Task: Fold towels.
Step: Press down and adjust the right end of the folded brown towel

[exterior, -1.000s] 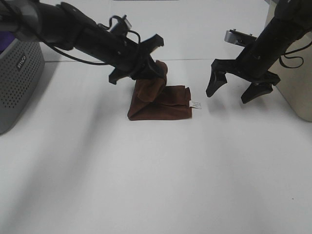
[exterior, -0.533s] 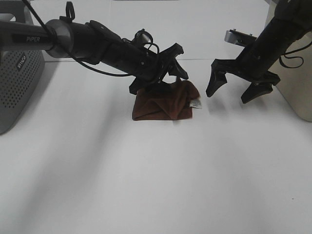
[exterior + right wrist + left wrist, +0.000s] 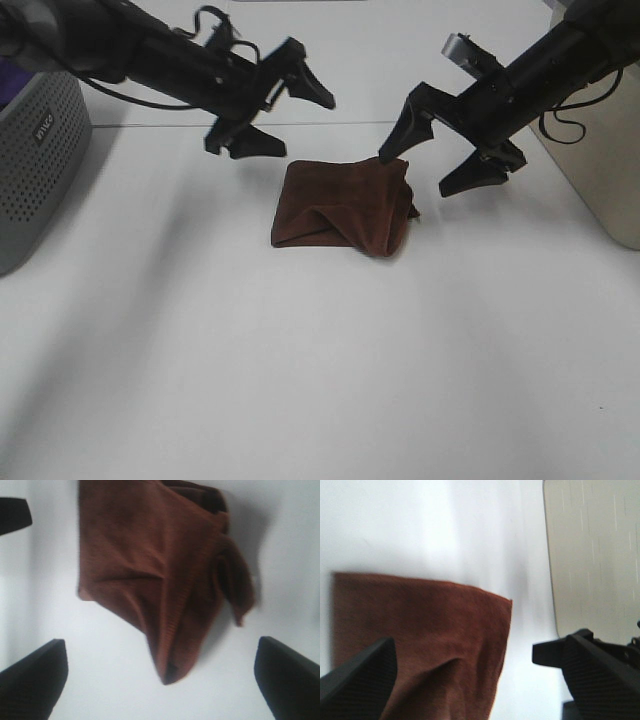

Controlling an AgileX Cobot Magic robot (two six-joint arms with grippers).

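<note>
Towel (image 3: 343, 208) between grey case (image 3: 35, 170) and beige box (image 3: 608, 195)

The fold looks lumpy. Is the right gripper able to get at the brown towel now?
Probably yes: the right gripper hangs open at the right edge of the brown towel, nothing between them, and the left gripper stands clear.

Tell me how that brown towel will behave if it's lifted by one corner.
The brown towel looks floppy: it lies in soft rumpled folds, so a lifted corner would probably drape and unfold. It seems light, thin cloth lying low on the table. Its fuzzy-looking surface likely resists slipping.
</note>
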